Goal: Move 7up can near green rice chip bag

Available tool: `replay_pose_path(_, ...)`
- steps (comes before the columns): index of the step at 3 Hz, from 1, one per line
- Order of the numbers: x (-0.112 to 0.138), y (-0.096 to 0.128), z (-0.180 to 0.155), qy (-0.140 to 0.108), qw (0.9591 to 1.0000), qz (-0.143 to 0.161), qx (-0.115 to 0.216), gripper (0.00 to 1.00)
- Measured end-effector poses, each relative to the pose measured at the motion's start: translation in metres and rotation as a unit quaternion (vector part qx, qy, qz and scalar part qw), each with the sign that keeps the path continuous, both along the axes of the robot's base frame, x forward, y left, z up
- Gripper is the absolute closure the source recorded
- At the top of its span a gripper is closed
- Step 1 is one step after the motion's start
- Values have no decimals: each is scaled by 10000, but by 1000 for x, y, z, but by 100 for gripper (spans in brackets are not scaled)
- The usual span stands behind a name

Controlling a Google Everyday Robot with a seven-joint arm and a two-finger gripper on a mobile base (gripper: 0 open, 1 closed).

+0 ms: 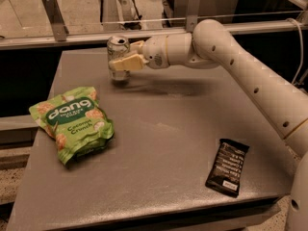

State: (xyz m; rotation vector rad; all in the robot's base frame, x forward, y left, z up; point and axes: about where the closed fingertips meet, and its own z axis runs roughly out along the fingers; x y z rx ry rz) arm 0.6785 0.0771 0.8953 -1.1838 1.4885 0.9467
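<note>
Fingers clasp 7up can at table's rear.

The white arm reaches out nearly level, its tool clamped sideways around the 7up can.
</note>
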Motion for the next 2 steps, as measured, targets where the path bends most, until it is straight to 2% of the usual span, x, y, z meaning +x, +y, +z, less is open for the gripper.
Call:
replay_pose_path(1, -33, 20, -8, 130, 9992, 359, -71, 100)
replay_pose_path(2, -57, 33, -18, 265, 9978, 592, -125, 100)
